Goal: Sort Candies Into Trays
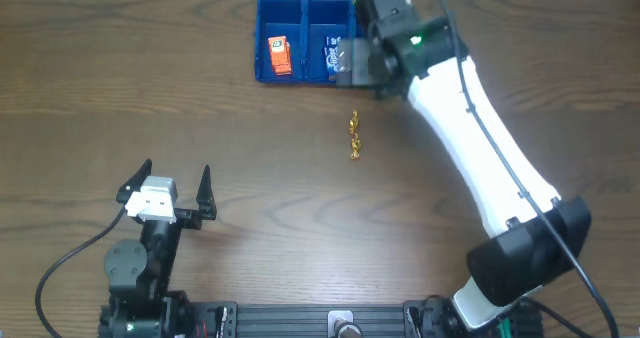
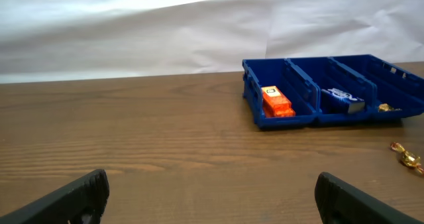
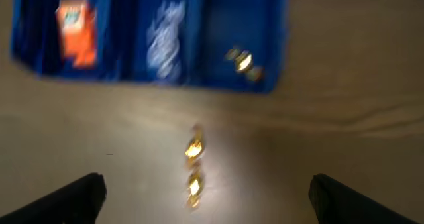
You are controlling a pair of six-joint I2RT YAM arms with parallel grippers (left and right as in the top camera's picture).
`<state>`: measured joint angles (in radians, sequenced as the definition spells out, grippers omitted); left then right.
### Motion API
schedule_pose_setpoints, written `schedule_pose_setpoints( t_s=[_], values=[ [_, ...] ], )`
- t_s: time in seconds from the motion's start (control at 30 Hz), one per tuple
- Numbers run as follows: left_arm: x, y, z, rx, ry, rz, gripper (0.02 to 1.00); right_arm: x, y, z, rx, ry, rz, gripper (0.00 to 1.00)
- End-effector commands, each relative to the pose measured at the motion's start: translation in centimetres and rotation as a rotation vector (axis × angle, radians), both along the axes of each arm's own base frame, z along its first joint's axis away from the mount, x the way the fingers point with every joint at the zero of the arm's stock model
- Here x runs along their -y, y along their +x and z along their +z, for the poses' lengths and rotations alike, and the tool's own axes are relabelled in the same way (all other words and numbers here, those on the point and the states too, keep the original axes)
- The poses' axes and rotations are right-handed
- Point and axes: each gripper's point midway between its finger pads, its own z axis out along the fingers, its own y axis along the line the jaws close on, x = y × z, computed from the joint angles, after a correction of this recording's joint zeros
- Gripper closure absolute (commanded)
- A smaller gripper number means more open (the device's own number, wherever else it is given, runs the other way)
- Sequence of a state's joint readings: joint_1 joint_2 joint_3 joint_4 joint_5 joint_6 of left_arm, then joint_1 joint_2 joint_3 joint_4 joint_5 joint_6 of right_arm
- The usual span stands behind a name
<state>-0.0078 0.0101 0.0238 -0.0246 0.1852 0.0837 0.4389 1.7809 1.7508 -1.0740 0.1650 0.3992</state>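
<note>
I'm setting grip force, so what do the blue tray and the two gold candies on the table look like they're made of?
Blue tray: probably moulded plastic, smooth with a slight sheen. Its thin, uniform walls and dividers suggest that.
Gold candies: shiny metallic wrappers, likely foil or foil-look film, judging by the bright glints and pinched ends. What's inside is hidden.
</note>
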Motion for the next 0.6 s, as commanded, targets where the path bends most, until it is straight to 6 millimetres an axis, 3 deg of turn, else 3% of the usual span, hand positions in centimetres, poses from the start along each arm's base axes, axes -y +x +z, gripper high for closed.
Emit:
schedule_pose_setpoints(
  t_s=[0.03,0.2,0.3,0.6],
  values=[
    [0.4,-0.1,-1.6,-0.045,0.011,-0.025,0.02,-1.6,-4.0,-7.1,-0.224,0.035,-0.003,0.003],
    [0.4,-0.1,-1.6,-0.045,0.011,-0.025,0.02,-1.9,-7.4,-12.6,-0.336,0.024,0.011,0.003],
    [0.4,-0.1,-1.6,-0.045,0.011,-0.025,0.02,-1.6,-8.7,-14.8,-0.369,0.012,-0.005,0.003],
    [0.4,-0.1,-1.6,-0.045,0.011,-0.025,0.02,-1.5,-7.8,-17.6,-0.295,0.022,-0.003,0.001]
  ],
)
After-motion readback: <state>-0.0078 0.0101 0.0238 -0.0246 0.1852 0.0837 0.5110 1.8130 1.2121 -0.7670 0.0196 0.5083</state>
